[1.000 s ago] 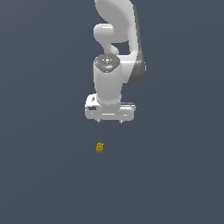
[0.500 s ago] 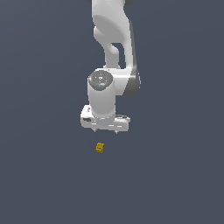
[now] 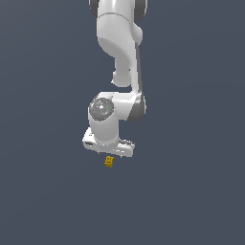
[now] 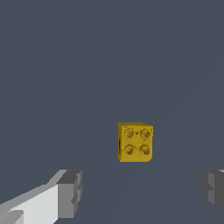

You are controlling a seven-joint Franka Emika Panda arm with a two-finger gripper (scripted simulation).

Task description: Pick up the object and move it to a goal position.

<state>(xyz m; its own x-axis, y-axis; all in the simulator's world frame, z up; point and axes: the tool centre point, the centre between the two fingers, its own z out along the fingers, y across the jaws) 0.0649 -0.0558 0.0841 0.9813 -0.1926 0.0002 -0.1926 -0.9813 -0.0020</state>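
Observation:
The object (image 3: pixel 109 162) is a tiny mustard-yellow block with round studs on top, lying on the dark grey floor. In the wrist view the object (image 4: pixel 135 141) shows its studded top, beyond the gap between the two fingertips. My white gripper (image 3: pixel 109 152) hangs directly above it, its body almost touching it in the exterior view. The gripper (image 4: pixel 142 190) is open and empty, with one grey fingertip (image 4: pixel 70 193) on each side, wide apart. The fingers are hidden behind the hand in the exterior view.
The flat dark grey floor (image 3: pixel 191 191) spreads all around. The white arm (image 3: pixel 119 57) rises from the gripper to the top of the exterior view. No goal marker shows.
The arm has come down and moved to the exterior view's left, so the gripper now sits just above the block. The block has not moved.

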